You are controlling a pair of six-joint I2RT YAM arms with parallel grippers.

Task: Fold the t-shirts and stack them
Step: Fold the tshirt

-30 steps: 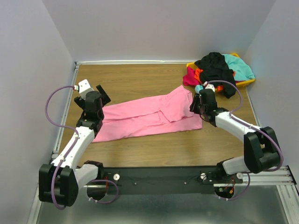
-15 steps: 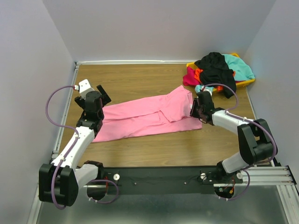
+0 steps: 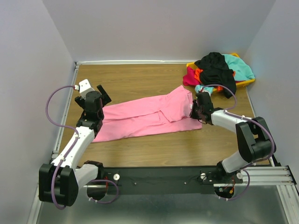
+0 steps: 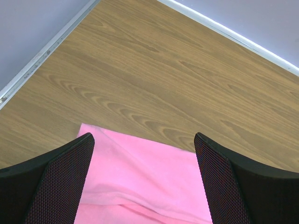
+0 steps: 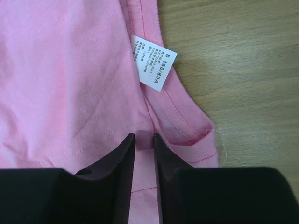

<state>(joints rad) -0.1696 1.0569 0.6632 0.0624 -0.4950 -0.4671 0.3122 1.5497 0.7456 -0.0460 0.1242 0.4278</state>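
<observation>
A large bright pink t-shirt [image 3: 149, 116] lies stretched out across the middle of the table. My left gripper [image 3: 100, 99] hovers open over its left end; in the left wrist view the pink cloth [image 4: 140, 177] lies flat between the wide-apart fingers [image 4: 60, 172]. My right gripper [image 3: 195, 110] is down on the shirt's right end near the neck. In the right wrist view its fingertips [image 5: 144, 135] stand a narrow gap apart, with pink cloth [image 5: 70, 70] between them, just below the white size label [image 5: 153, 67]. More t-shirts, black [image 3: 215, 65], teal [image 3: 240, 65] and orange-red [image 3: 199, 74], are heaped at the back right.
The heap lies in a yellow bin [image 3: 250, 82] in the far right corner. White walls close the table on the left, back and right. Bare wood table [image 3: 140, 84] shows behind the pink shirt and in front of it.
The right gripper has dropped lower onto the shirt's neck end and its jaws have narrowed. The left arm and the pink shirt have not moved.
</observation>
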